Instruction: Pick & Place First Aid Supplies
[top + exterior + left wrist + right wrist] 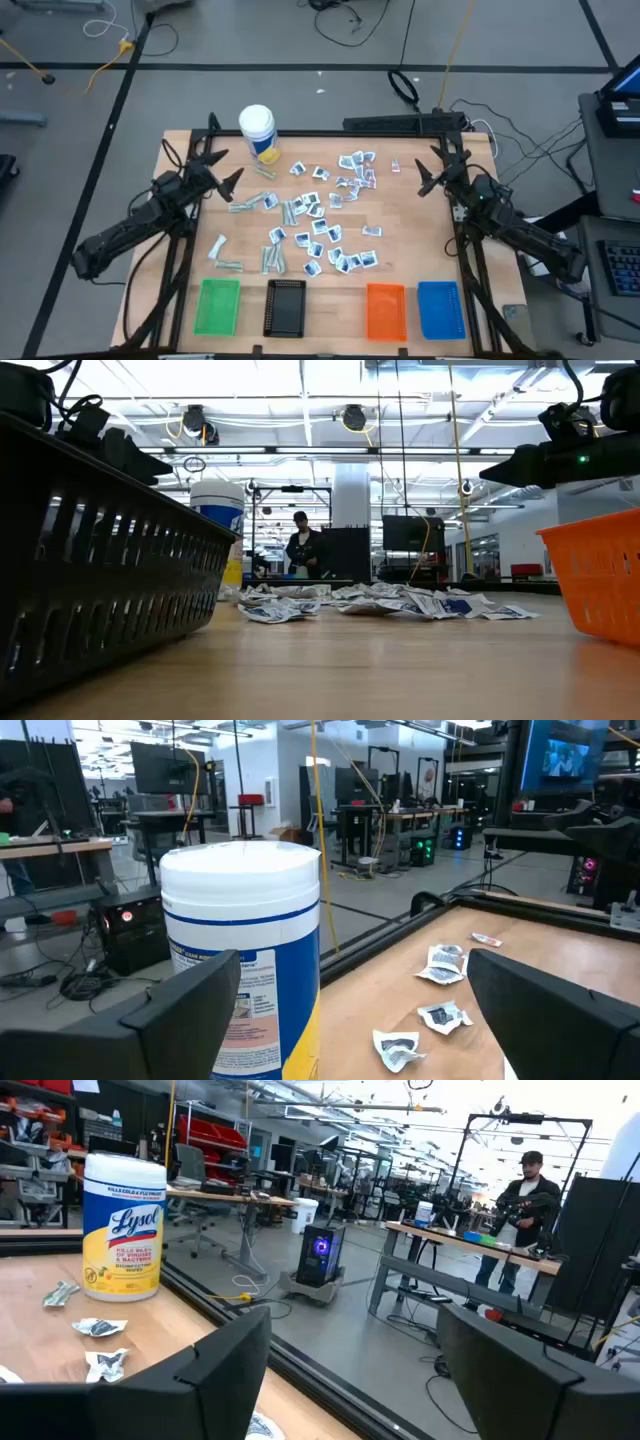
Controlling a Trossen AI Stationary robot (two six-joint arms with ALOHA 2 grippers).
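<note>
Hands waited at both sides, open and holding nothing: the left hand (222, 168) near the white bottle (258, 132), the right hand (432, 168) at the right edge of the surface (410, 225). From above, the first aid supplies (318, 222) lay scattered mid-surface, with four trays (219, 306) nearer. The low view and the right wrist view showed a person (527, 1192) in the room beyond.

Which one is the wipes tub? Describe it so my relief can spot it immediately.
Start at the wooden table and go to its far edge, left of centre. The Lysol wipes tub stands upright there, beyond the scattered packets. It is the only tall thing: white lid, yellow label.
</note>
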